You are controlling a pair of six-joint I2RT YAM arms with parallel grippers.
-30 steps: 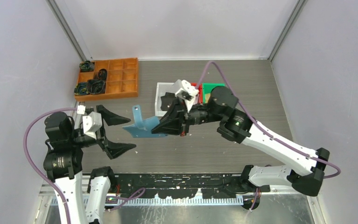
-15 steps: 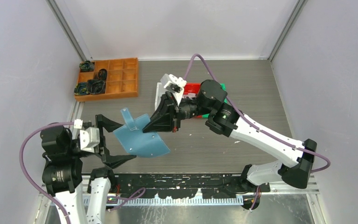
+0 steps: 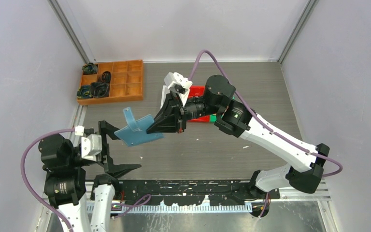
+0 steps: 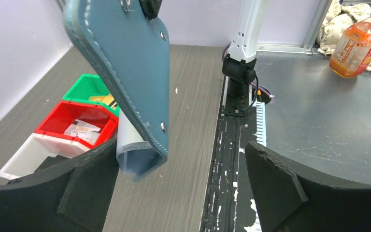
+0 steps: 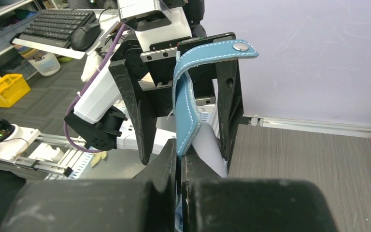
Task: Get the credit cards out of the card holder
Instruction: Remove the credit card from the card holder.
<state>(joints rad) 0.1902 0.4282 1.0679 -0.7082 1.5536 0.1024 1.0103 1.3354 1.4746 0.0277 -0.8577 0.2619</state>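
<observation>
My right gripper [image 3: 155, 129] is shut on the teal-blue card holder [image 3: 136, 130] and holds it in the air above the table's left middle, strap end up. In the right wrist view the holder [image 5: 188, 113] rises from my shut right gripper [image 5: 179, 159], and a pale credit card [image 5: 208, 151] pokes out beside it. In the left wrist view the holder [image 4: 125, 67] hangs at the upper left with the pale card [image 4: 127, 145] showing at its lower end. My left gripper [image 3: 128, 149] is wide open and empty, its fingers [image 5: 135, 111] either side of the holder without touching it.
An orange divided tray [image 3: 125, 84] with dark parts stands at the back left. A white bin [image 4: 26, 157], a red bin [image 4: 60, 113] with papers and a green bin [image 4: 89, 87] sit side by side under my right arm. A bottle [image 4: 357, 41] stands off the table.
My right gripper has lifted the card holder a little higher, between my left gripper's open fingers. My left arm has drawn back toward its base.
</observation>
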